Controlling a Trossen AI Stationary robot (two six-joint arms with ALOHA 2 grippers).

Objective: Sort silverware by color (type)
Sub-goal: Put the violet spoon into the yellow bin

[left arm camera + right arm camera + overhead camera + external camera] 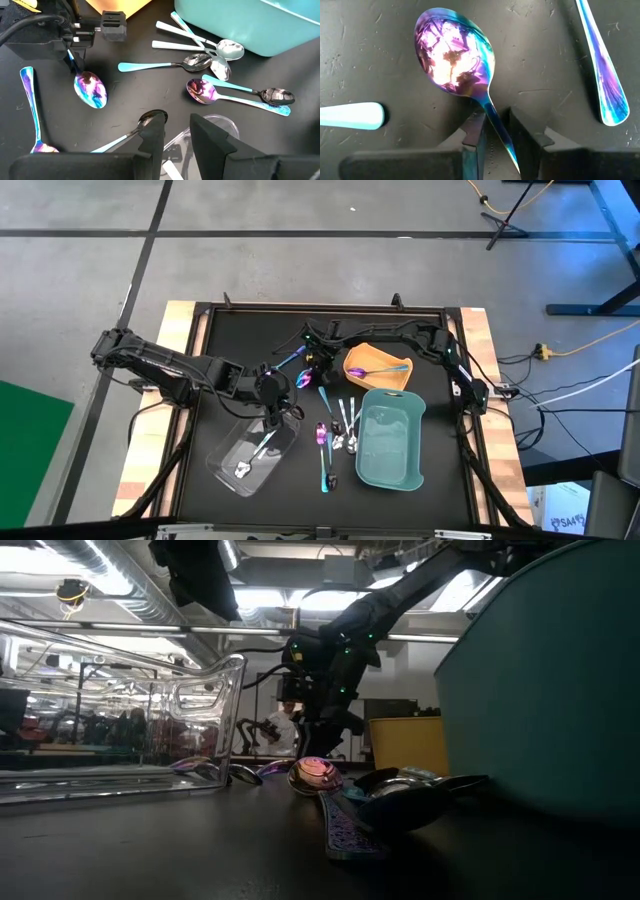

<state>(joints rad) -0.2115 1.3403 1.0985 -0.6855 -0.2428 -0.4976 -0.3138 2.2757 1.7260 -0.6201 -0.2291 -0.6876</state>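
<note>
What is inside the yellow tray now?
In the high view, the yellow tray holds one iridescent blue-purple spoon. The right arm hangs over its upper left rim, so anything lying under that part cannot be seen.

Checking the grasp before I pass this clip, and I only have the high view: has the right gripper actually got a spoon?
Observer: Not yet. Its wrist view shows the right gripper open around the handle of an iridescent spoon, which lies bowl-up on the table.
Operator: Is the left gripper carrying anything?
Observer: No. The left gripper is open with nothing between its fingers, by the clear tray.
</note>
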